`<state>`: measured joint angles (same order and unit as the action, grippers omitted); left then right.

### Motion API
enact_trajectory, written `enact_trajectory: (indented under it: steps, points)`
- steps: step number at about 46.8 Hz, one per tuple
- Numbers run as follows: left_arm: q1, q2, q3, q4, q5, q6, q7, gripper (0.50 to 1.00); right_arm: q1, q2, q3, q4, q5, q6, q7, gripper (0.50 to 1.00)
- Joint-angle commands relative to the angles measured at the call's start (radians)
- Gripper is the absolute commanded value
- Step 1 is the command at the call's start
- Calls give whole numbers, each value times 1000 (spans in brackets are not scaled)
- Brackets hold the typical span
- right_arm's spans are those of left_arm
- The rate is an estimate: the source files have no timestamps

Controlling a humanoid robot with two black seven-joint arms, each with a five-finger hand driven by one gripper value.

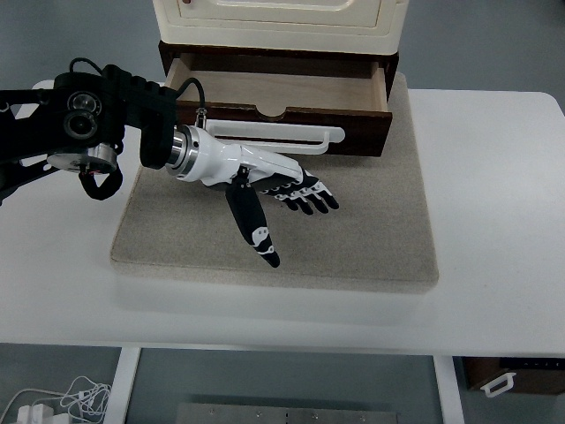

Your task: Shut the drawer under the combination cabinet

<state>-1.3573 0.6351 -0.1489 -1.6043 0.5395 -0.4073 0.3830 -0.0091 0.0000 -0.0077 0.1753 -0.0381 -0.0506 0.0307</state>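
The cream combination cabinet point(278, 22) stands at the back of a beige mat point(291, 221). Beneath it the dark brown drawer point(353, 137) is pulled out, its wooden inside showing, with a white handle point(300, 132) across its front. My left hand point(282, 199) reaches in from the left and hovers flat over the mat, just in front of and below the drawer front. Its fingers point(309, 196) are stretched out towards the right, the thumb points toward the near edge, and it holds nothing. No right arm shows.
The white table point(494, 203) carries the mat. My black left arm point(88, 115) spans the left side. A small brown object with a white handle point(499, 380) lies on the floor at bottom right, and cables point(62, 397) at bottom left.
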Motion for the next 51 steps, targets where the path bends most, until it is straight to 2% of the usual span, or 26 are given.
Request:
enact_trajectory:
  steps: [1, 4, 11, 17, 51]
  points:
    - [-6, 0, 5, 17, 7, -2, 42, 996, 0, 0, 0, 0, 0, 0, 0, 952]
    - [-8, -2, 6, 40, 20, -16, 57, 996, 0, 0, 0, 0, 0, 0, 0, 952]
    - [-34, -5, 6, 92, 65, -97, 80, 996, 0, 0, 0, 0, 0, 0, 0, 952]
    - [-45, -5, 6, 112, 65, -125, 94, 996, 0, 0, 0, 0, 0, 0, 0, 952]
    - [-77, -43, 8, 191, 82, -133, 109, 996, 0, 0, 0, 0, 0, 0, 0, 952]
